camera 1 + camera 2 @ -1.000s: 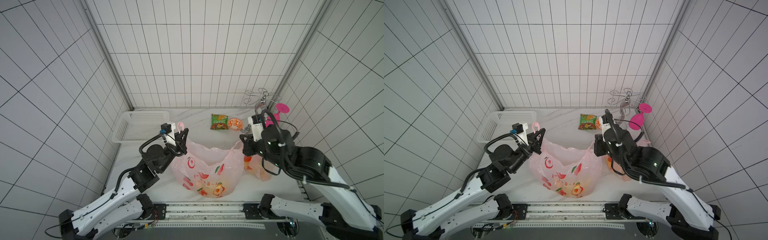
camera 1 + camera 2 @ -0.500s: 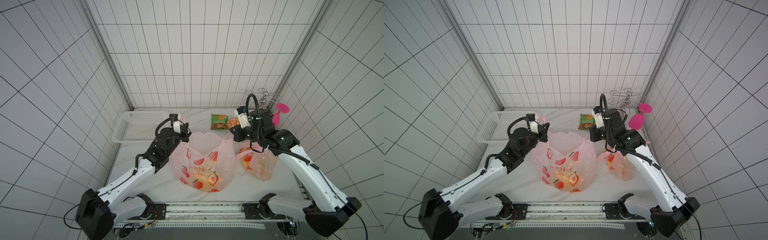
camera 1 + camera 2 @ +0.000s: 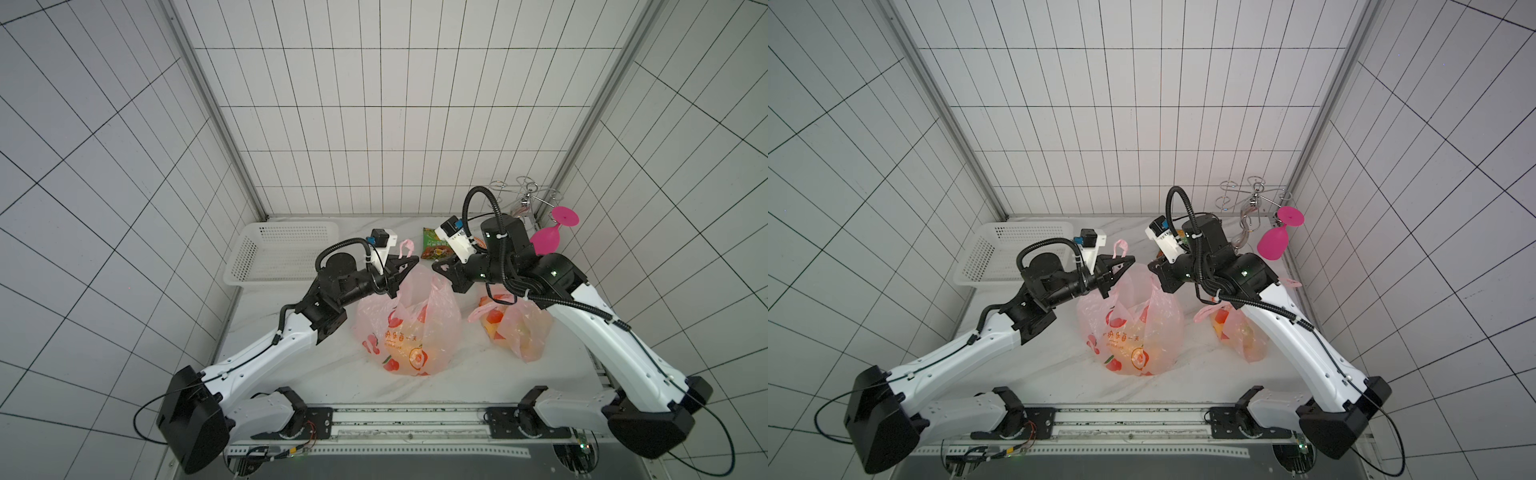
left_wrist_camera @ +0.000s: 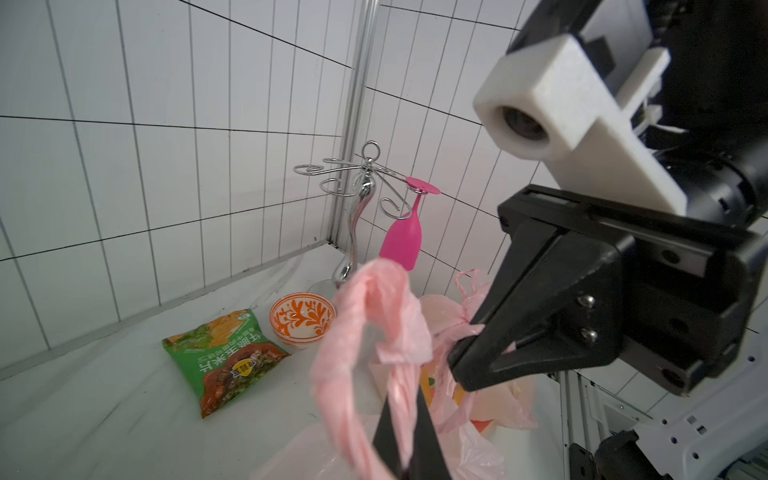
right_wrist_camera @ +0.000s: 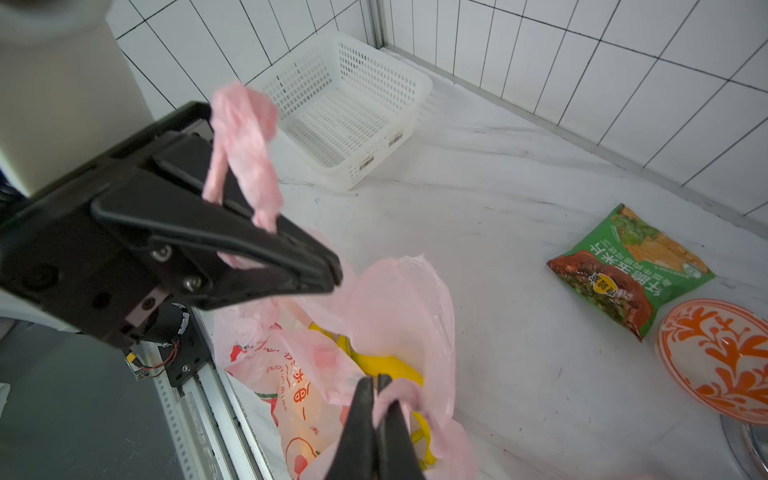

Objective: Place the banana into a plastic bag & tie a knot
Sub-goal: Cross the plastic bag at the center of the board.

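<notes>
- arms now reach back; my left pincer (image 3: 413,262) and right pincer (image 3: 436,266) sit closer over the plastic bag (image 3: 409,332).
- each clamps a handle (image 4: 365,328); banana (image 5: 386,365) inside, so knotting looks next.

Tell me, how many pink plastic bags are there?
2. One pink bag sits in the middle, its handles pinched by the left gripper and right gripper. The second bag lies beside it, under the right arm. Others may be hidden.
</notes>
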